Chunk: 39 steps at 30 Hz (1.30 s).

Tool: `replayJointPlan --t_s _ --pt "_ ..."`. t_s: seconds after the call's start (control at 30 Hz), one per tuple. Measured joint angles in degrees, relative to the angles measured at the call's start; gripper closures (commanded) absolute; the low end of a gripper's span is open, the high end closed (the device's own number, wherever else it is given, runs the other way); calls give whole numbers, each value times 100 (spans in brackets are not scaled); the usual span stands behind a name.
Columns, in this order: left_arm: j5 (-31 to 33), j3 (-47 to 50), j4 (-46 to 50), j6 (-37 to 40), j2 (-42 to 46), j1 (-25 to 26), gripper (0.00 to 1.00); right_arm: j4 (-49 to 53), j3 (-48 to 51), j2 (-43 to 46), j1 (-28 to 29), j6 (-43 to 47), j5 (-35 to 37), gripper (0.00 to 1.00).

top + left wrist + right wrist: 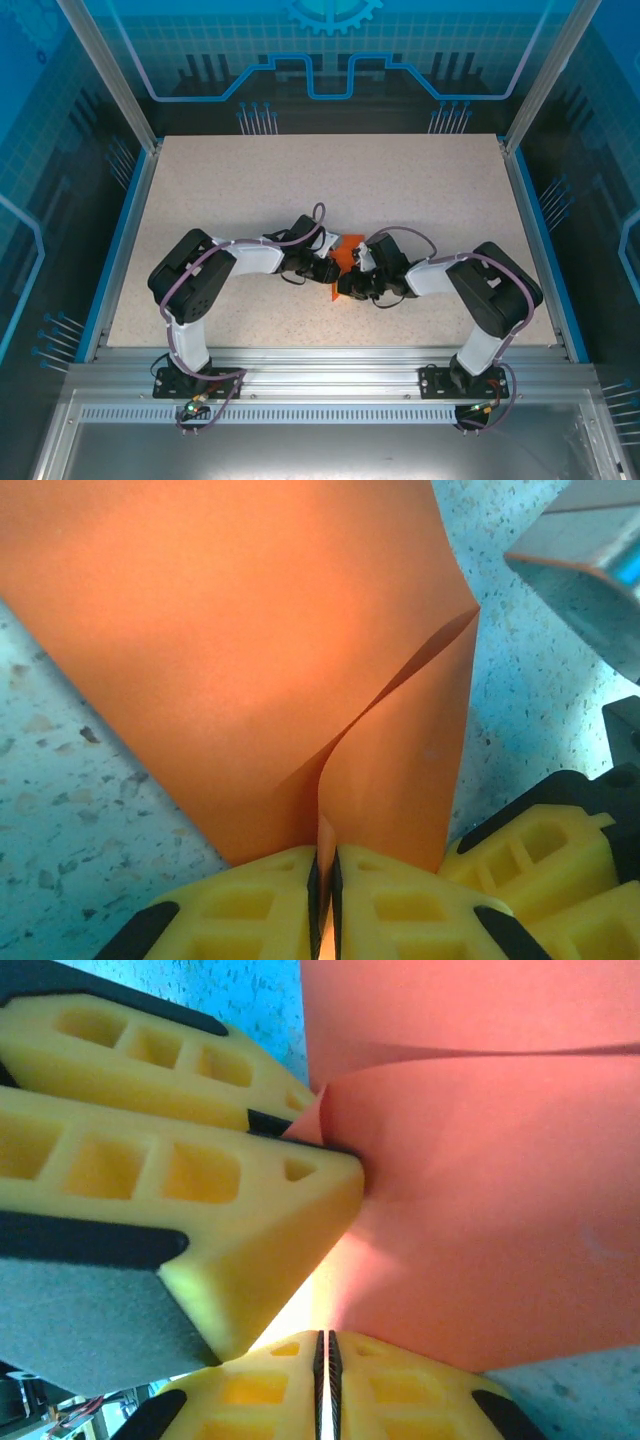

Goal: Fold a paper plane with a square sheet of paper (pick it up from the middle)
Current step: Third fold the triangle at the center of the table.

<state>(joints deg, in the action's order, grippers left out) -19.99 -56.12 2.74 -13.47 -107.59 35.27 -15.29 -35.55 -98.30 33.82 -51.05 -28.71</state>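
The square sheet of paper [348,250] is bright orange and sits creased between my two grippers at mid-table. In the left wrist view it [230,660] rises as two flaps from a centre fold, and my left gripper [325,865] is shut on that fold. My left gripper [329,268] and right gripper [356,281] nearly touch. The right gripper's yellow fingers [535,845] sit just beside the right flap. In the right wrist view my right gripper [322,1350] is shut at the lower edge of the paper [480,1180], a pale strip in its gap. The left gripper [305,1128] pinches a fold beside it.
The speckled table [300,180] stretches wide behind and to both sides of the arms. Aluminium posts and blue walls [110,80] enclose it. A metal rail [590,550] runs at the table's edge.
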Motion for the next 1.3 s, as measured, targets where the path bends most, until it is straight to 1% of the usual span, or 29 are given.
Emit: replayJointPlan --t_s 0.23,0.47,0.57,0.8,1.13,1.3 --pt "-31 0 -2 11 -4 -13 84 -26 24 42 13 -61 28 87" --pt "-48 0 -2 13 -4 -20 84 -33 59 299 264 -107 197 86" --pt "-48 0 -2 11 -4 -20 84 -55 61 264 356 -175 245 87" --pt "-48 -9 -2 13 -11 -20 84 -234 63 31 365 -299 271 87" --pt "-59 -9 -4 13 -15 -24 84 -177 118 269 428 -321 367 86" --pt "-68 -11 -4 13 -15 -24 84 -170 107 212 549 -319 424 87"
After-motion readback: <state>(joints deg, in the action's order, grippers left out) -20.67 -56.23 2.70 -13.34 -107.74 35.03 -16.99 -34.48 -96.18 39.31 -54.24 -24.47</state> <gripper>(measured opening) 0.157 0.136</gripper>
